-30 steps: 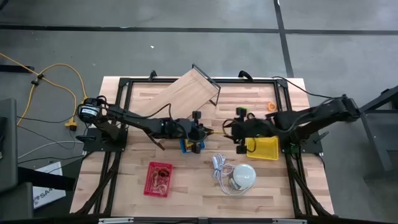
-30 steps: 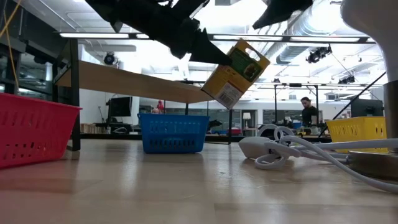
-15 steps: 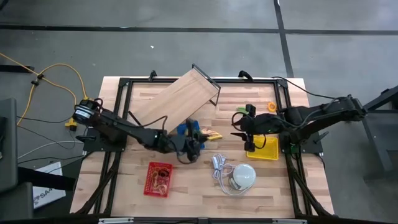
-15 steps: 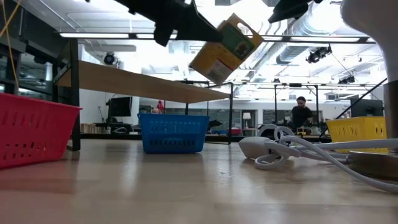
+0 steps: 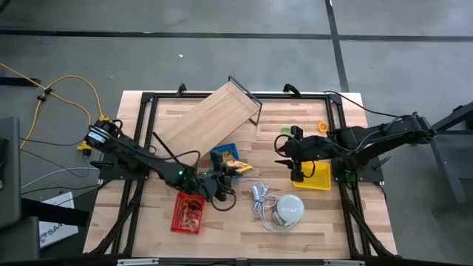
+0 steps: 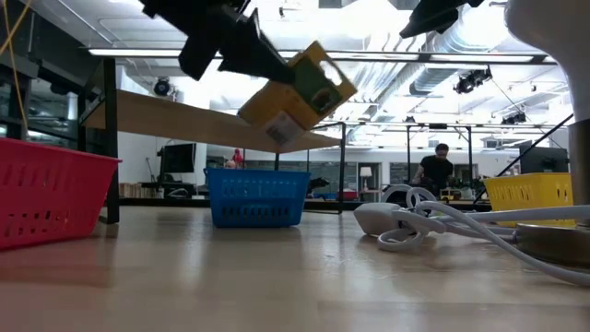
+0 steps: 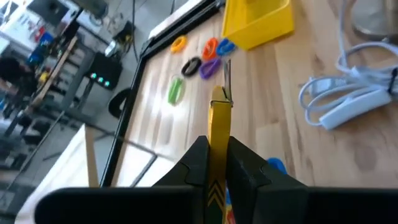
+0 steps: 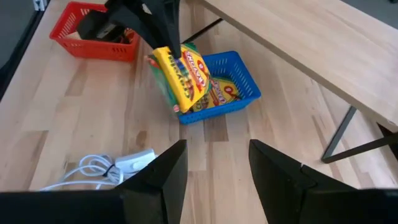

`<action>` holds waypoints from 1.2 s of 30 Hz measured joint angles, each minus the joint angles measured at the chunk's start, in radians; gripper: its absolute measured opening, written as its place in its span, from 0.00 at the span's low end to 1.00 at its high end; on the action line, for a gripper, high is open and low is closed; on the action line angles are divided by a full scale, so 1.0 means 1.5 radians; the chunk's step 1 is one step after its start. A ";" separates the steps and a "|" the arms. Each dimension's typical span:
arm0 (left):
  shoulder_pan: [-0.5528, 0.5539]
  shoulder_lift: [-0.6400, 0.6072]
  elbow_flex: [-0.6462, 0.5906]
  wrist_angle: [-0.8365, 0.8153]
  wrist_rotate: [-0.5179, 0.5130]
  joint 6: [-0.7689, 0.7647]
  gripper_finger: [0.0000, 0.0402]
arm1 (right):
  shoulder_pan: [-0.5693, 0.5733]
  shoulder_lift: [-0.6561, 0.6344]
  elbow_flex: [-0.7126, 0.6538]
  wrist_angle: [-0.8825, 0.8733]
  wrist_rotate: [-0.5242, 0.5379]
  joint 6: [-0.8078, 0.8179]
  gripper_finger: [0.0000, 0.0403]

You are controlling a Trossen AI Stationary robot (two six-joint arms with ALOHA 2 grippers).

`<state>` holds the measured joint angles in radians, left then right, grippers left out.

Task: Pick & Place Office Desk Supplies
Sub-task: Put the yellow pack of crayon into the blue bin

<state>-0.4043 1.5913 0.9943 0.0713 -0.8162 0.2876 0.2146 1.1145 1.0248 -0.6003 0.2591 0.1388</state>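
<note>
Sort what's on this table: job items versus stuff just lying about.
Job: crayon packet held in the left gripper; blue basket; red basket; yellow bin; coloured clips.
Lying about: white dome lamp; its cord; wooden board.

Pale matt wood table (image 5: 244, 222), perforated plastic blue basket (image 6: 257, 196), glossy printed cardboard packet (image 8: 181, 76).
</note>
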 joint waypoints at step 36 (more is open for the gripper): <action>-0.012 0.062 -0.006 -0.150 -0.060 -0.073 0.06 | 0.048 0.000 -0.007 -0.014 -0.002 0.040 0.39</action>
<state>-0.4221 1.6848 0.9848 -0.1535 -0.9055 0.1783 0.2865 1.1145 1.0145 -0.6220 0.2562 0.1994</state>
